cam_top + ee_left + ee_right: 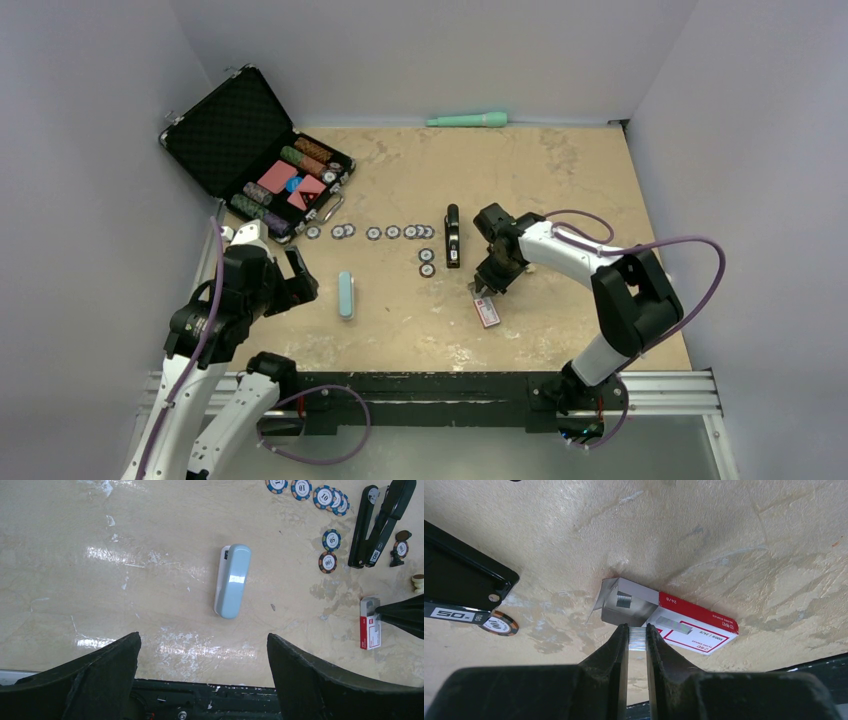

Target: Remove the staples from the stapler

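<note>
The black stapler (453,236) lies open on the table; in the left wrist view (380,525) its two halves are spread, and its black corner shows in the right wrist view (459,580). My right gripper (637,630) is shut on a short silvery strip of staples (637,637), held just above the open end of the red-and-white box (684,622). In the top view the right gripper (490,283) hangs right of the stapler, over the box (486,311). My left gripper (202,645) is open and empty, near the table's front left (285,280).
A pale teal bar (345,295) lies in front of the left gripper. Poker chips (392,232) run in a row left of the stapler. An open black case (255,150) of chips stands at the back left. A teal marker (468,120) lies by the back wall.
</note>
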Available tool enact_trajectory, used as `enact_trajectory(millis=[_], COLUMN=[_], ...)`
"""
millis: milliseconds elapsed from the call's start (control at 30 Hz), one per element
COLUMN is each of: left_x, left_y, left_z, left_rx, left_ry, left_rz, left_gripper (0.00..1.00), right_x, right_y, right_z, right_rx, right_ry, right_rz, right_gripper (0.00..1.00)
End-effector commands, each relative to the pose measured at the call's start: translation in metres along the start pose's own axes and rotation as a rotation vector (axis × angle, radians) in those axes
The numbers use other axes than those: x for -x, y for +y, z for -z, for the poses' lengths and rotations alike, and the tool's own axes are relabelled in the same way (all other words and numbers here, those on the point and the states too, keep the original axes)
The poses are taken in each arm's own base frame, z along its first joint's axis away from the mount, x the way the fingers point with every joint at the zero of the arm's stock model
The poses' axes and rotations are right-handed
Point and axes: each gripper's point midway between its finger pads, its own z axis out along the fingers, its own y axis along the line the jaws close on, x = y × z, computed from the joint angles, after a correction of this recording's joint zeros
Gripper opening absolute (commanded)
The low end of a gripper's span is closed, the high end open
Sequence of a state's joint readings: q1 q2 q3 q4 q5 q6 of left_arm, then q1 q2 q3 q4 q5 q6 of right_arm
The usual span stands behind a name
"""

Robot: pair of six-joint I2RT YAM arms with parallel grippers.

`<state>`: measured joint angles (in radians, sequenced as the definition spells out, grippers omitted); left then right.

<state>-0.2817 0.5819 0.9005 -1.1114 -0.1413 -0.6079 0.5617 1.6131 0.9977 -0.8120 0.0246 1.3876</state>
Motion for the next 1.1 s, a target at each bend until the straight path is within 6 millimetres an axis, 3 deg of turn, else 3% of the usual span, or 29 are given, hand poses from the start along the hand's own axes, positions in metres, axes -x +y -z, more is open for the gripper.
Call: enact_trajectory(millis=[0,300,767,1067], left_x=[0.006,0.006,0.006,0.007], left_y=[-0.002,-0.002,-0.002,0.000], left_z=[-0.003,-0.004,-0.003,-0.003], left_rx=[-0.009,-0.008,-0.008,0.000], left_ry=[-0.025,-0.025,-0.027,-0.031], left_rz=[-0.013,-0.011,-0.010,-0.005], left_gripper=[1.00,1.00,1.00,1.00], right_x=[0.007,0.009,0.013,0.016], right_y=[0.011,0.014,0.025,0.026], right_z=[0.014,0.013,0.018,0.031], right_rx=[0.048,0.058,0.101,0.140], right_ry=[-0.028,-0.033,-0.052,-0.077], right_rz=[-0.034,-0.034,0.006,0.019], right_gripper=[0.00,0.01,0.27,0.30])
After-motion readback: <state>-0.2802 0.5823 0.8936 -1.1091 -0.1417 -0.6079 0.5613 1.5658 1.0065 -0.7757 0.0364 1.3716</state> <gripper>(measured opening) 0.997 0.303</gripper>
